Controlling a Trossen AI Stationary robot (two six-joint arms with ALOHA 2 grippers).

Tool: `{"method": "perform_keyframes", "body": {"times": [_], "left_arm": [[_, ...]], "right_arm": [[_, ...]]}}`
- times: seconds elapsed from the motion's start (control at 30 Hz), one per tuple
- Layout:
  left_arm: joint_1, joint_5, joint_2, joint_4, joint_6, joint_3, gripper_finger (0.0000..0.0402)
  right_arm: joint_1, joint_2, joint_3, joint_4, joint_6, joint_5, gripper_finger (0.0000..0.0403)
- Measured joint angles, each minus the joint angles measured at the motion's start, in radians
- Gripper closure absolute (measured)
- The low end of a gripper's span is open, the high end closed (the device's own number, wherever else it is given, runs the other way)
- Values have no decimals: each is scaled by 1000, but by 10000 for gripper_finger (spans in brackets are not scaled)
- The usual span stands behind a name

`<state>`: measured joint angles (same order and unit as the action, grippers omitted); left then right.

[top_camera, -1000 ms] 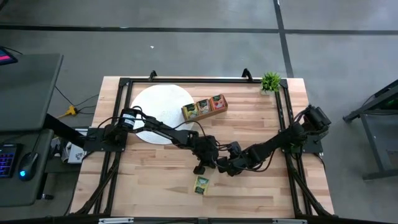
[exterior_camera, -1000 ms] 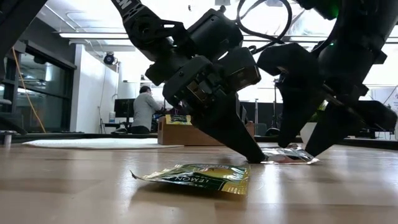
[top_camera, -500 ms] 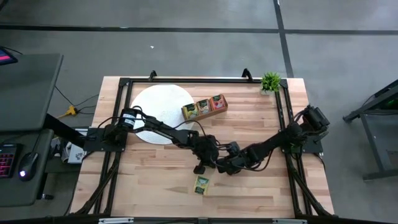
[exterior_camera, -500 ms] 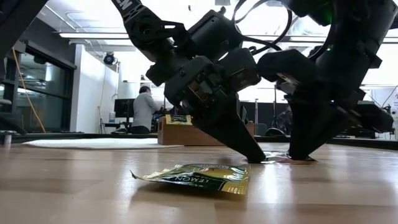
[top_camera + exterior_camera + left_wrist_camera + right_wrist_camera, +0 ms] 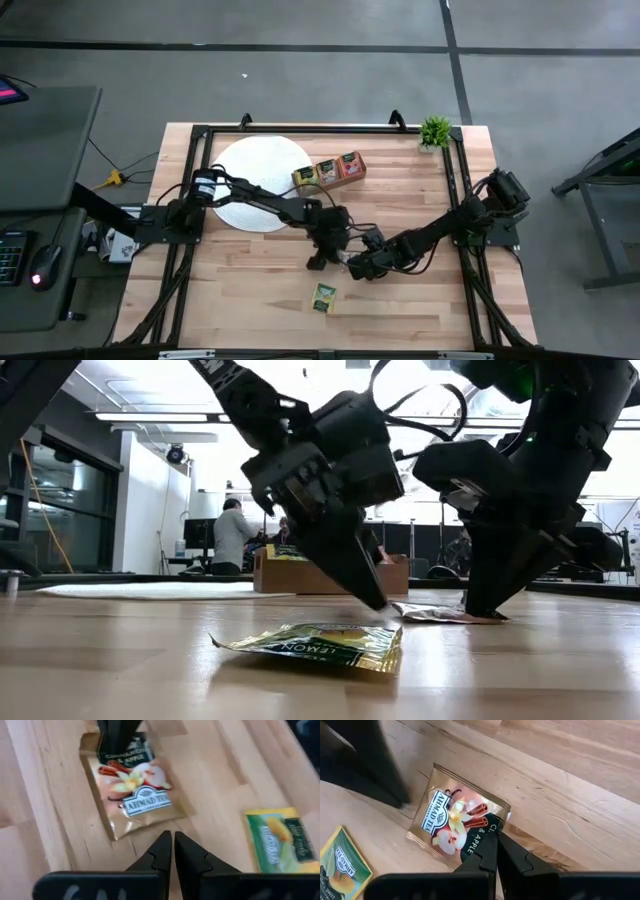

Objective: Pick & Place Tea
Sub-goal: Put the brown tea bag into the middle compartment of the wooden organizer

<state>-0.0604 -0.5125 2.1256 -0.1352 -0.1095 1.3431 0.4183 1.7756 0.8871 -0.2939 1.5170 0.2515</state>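
Note:
A pink-and-gold tea packet (image 5: 132, 790) lies flat on the wooden table (image 5: 250, 290), between my two grippers. My right gripper (image 5: 495, 841) is shut on its dark-label end. My left gripper (image 5: 169, 839) is shut and hovers just off the packet's opposite end, with nothing between its fingers. In the low view its tip (image 5: 378, 603) sits a little short of the packet (image 5: 430, 613). A green-and-yellow lemon tea packet (image 5: 323, 296) lies flat nearer the table's front edge. My right gripper pinches the packet's dark-label end (image 5: 481, 834) between its two fingertips, at the edge. The fingers slant steeply down from above. The packet lies nearly flat on the table, its free end (image 5: 400, 607) slightly raised.
A brown wooden tray (image 5: 328, 172) holding tea packets stands at the back, beside a round white mat (image 5: 250, 185). A small green plant (image 5: 435, 130) sits at the far right corner. A person (image 5: 232, 535) sits in the room beyond the table.
My right gripper, whose open fingers stood on either side of the pink packet's end, has shut on that end without shifting. My left gripper, whose shut tip rested at the packet's other end, has drawn back off it, slightly up and toward the table's left.

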Motion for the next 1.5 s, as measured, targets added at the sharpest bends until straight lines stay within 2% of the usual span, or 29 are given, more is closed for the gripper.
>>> {"method": "perform_keyframes", "body": {"times": [0.17, 0.27, 0.3, 0.5, 0.67, 0.87, 1.03, 1.17, 1.33, 1.5], "left_arm": [[19, -13, -34, -99, -53, 52, 380], [40, 0, -102, -175, -81, 64, 380], [50, 20, -124, -155, -91, 75, 380], [126, 204, -328, -311, -178, 68, 380], [196, 278, -479, -336, -236, 49, 380], [268, 296, -623, -240, -180, -116, 380], [269, 295, -758, -48, -25, -322, 380], [246, 308, -832, 179, 124, -475, 380], [214, 359, -886, 404, 250, -590, 380], [208, 375, -895, 459, 291, -609, 380]], "right_arm": [[0, -35, -4, -32, -46, 11, 402], [-7, -84, -6, -75, -100, 24, 402], [-11, -104, -5, -88, -120, 30, 402], [-64, -255, -4, -214, -314, 61, 403], [-203, -400, 2, -294, -642, 22, 403], [-484, -469, 152, -460, -1157, -94, 403], [-714, -413, 345, -525, -1587, -249, 403], [-843, -304, 511, -576, -1846, -369, 403], [-907, -100, 734, -682, -2037, -419, 403], [-888, 98, 951, -812, -2141, -412, 403]]}}
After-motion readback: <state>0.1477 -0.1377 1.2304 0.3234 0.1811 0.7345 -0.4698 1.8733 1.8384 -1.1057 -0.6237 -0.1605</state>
